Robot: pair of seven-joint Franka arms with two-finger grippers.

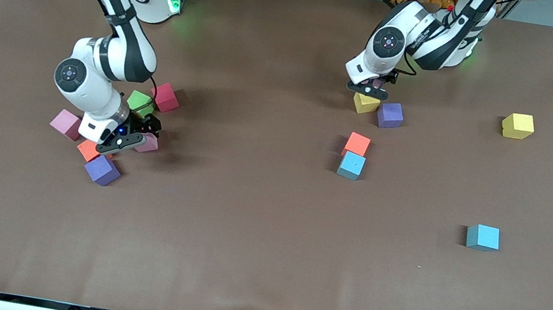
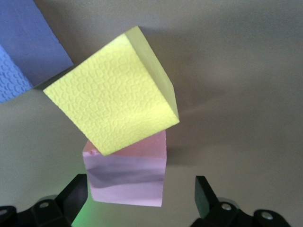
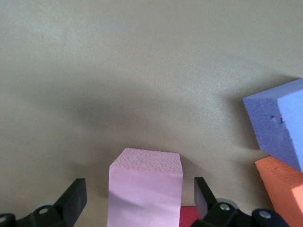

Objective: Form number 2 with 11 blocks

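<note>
Brown matte paper covers the table. At the left arm's end, the left gripper is lowered with fingers spread wide around a pink block, against which a pebble-textured yellow block is tilted; a purple block lies just beside. Nearer the camera, an orange block touches a light blue block. At the right arm's end, the right gripper is held wide around a second pink block, near a purple cube and a green cube.
</note>
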